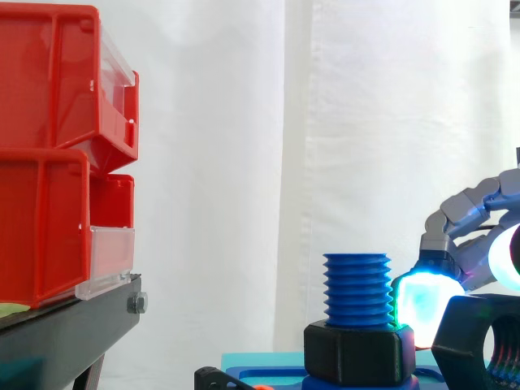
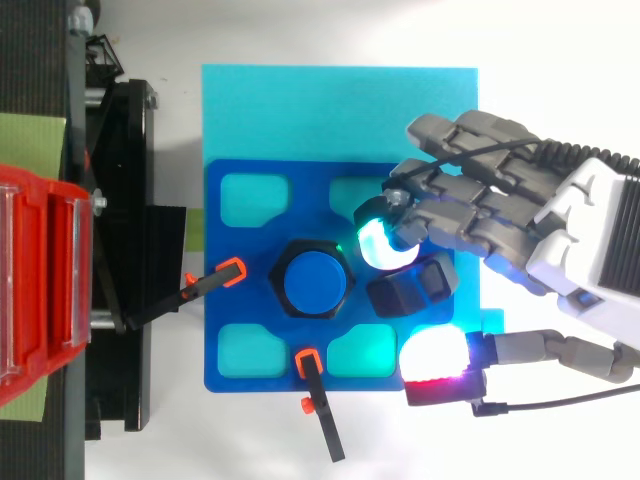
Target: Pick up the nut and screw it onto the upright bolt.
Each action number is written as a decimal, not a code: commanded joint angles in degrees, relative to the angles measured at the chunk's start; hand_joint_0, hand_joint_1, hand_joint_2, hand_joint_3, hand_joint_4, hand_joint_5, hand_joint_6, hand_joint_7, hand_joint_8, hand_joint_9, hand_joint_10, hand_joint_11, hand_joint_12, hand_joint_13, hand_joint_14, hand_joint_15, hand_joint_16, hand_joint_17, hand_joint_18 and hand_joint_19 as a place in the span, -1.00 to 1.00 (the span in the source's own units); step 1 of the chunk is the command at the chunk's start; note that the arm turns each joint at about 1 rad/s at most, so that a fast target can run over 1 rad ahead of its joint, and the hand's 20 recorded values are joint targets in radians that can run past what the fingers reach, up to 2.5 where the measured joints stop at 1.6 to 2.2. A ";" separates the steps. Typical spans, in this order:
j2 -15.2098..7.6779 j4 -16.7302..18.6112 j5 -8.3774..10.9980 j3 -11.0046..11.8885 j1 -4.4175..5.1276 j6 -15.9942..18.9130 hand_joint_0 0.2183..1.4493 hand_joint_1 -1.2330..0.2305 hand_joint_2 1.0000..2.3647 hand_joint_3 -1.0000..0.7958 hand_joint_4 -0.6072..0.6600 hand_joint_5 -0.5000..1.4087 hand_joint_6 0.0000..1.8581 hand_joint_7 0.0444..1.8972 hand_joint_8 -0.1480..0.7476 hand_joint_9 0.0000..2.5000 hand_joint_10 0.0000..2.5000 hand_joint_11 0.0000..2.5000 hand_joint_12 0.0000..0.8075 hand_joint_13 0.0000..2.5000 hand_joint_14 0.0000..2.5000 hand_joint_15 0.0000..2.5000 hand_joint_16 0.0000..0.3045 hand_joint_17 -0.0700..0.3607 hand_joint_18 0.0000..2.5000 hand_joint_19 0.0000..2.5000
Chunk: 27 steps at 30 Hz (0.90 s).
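White curtain point(image 1: 244, 162) fills the bkgd. Stacked red bins point(image 1: 49, 162) sit on a black stand point(image 1: 65, 325) at the left of the side view. In the top view a cyan sheet point(image 2: 300, 110) lies on the table w/ a blue plate point(image 2: 225, 340) on it; the plate has lighter rounded pockets near its corners.

The hand point(image 2: 500, 215) comes in from the right, reaching over the plate's right part, fingers bent down and inward. One finger pad point(image 2: 378, 245) glows cyan-white, the thumb pad point(image 2: 435, 352) white w/ magenta.

Blue bolt point(image 1: 356, 288) stands upright at approx the plate's middle, threads bare at the top. A black hex collar point(image 1: 357, 353) sits round its foot.

The nut point(image 2: 410, 290), black, is just right of the bolt and apart from it. It stands on edge, threaded hole facing the side camera. It sits between finger pad and thumb pad: the fingers are curled about it in a pinch, finger pad touching its far side, thumb pad close at the near side.

Two black clamps w/ orange tips, one point(image 2: 215, 277) at the plate's left, one point(image 2: 318, 400) at its near edge, bear on the plate
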 commanded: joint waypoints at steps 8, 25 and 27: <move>0.06 -3.04 -1.41 1.33 -1.14 0.08 -0.49 -0.03 -1.00 -0.44 0.31 -0.64 -0.46 -0.09 -0.05 -0.54 -1.00 -0.93 -0.09 -0.78 -1.00 -1.00 -0.66 -0.13 -0.77 -0.89; 0.06 -3.92 -4.75 2.65 -3.25 -0.88 -0.51 0.03 -1.00 -0.44 0.31 -0.63 -0.46 -0.09 -0.04 -0.52 -1.00 -0.93 -0.08 -0.77 -1.00 -1.00 -0.65 -0.12 -0.75 -0.87; -0.03 -4.54 -5.02 3.00 -3.34 -1.06 -0.52 0.05 -1.00 -0.44 0.31 -0.63 -0.46 -0.09 -0.05 -0.52 -1.00 -0.93 -0.08 -0.77 -1.00 -1.00 -0.65 -0.12 -0.75 -0.87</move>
